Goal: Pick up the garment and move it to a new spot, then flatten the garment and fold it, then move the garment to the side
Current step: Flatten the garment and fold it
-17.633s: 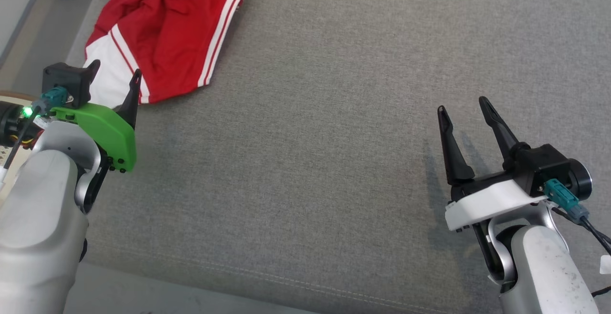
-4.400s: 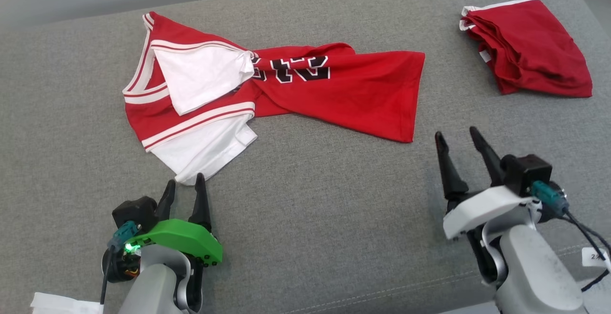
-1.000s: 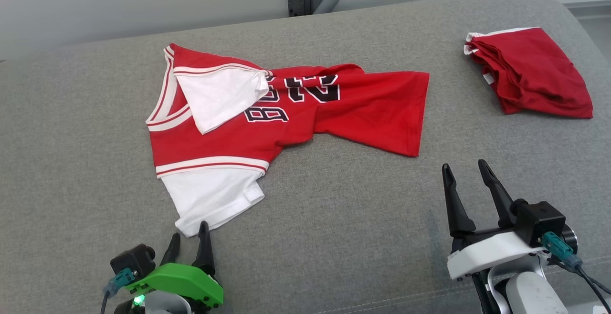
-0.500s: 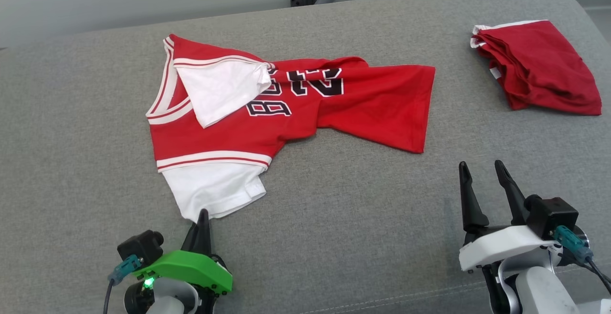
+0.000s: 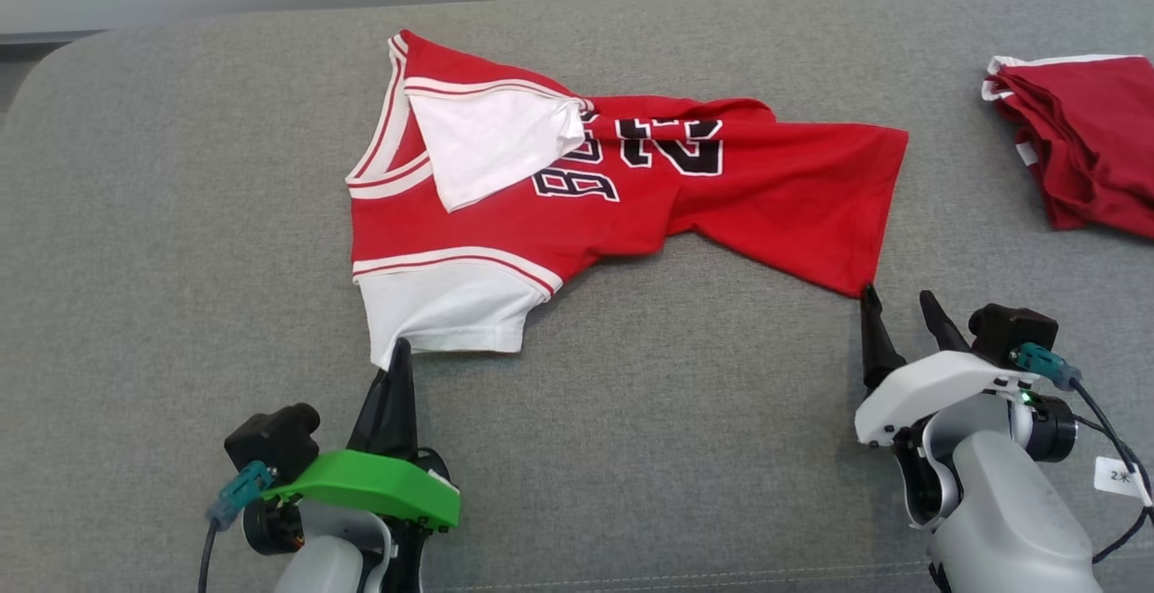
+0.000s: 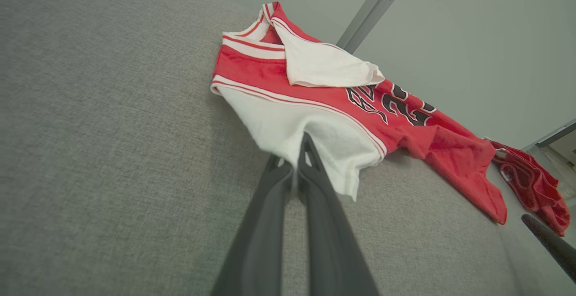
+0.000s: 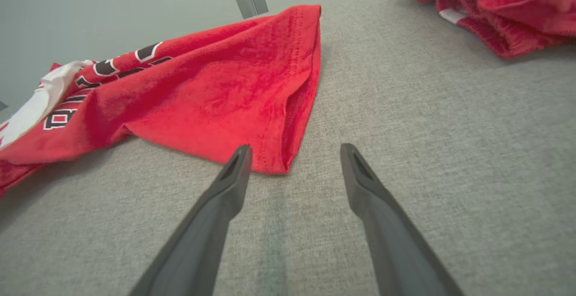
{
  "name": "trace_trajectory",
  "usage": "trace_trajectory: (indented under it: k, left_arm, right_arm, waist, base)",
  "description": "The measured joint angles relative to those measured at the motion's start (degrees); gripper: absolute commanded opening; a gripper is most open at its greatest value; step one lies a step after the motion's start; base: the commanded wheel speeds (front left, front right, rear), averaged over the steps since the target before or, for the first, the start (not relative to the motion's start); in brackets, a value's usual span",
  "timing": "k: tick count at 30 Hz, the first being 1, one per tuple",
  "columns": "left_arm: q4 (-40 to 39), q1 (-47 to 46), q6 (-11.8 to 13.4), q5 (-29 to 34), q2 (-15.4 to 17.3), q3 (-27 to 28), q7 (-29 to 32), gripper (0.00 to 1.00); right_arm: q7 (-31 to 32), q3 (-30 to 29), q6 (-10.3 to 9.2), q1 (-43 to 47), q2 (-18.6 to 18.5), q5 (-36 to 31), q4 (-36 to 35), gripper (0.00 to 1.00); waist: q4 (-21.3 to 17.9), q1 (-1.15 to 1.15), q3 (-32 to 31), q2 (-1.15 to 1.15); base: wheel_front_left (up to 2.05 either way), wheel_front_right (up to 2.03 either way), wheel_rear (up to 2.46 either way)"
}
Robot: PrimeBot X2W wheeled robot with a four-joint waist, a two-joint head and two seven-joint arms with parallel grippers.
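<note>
Much of the black lettering on the red jersey [image 5: 631, 205] was hard to read: the far white sleeve [image 5: 491, 147] lay folded over the chest and covered its start, and a crease through the middle swallowed more. The exact pinch at the left gripper [image 5: 397, 360] was hidden behind its own tips, but the left wrist view showed its jaws clenched together on the hem of the near white sleeve [image 6: 310, 129], the cloth puckered there. A folded red garment [image 5: 1077, 147] was cut off by the right edge of the head view.

There were two garments on the grey padded surface [image 5: 180, 214], the jersey spread near the middle and the folded one well apart to the right. Both grippers were in sight. The right gripper [image 7: 292, 152] sat with jaws released, the jersey's red bottom corner lying just beyond and between its tips.
</note>
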Motion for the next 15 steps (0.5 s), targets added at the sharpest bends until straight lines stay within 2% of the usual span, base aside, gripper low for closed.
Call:
trace_trajectory:
  k: [8,13,14,15]
  left_arm:
    - [-2.11,0.51,0.98,0.01,0.0,-1.46,0.0,0.0]
    - [-2.46,0.54,1.21,0.04,0.0,-1.42,0.0,0.0]
    - [-2.48,0.55,1.21,0.11,0.0,-1.4,0.0,0.0]
    - [-2.5,0.56,1.22,0.14,0.0,-1.37,0.0,0.0]
  right_arm:
    - [-1.11,-0.48,0.0,-7.68,0.01,1.29,13.74,1.0]
    - [-1.74,-1.18,0.0,-11.62,-0.12,0.6,19.78,0.98]
    - [-1.78,-1.18,-0.01,-12.17,-0.15,0.35,20.67,0.87]
    - [-1.78,-1.12,-0.04,-12.67,-0.16,0.12,21.39,0.62]
  waist:
    - [2.55,0.0,1.11,0.0]
    - [3.35,0.0,1.59,0.0]
    - [3.44,0.0,1.62,0.0]
    - [3.5,0.0,1.63,0.0]
  base:
    - [0.0,0.0,0.0]
    - [0.0,0.0,0.0]
    - [0.0,0.0,0.0]
    - [0.0,0.0,0.0]
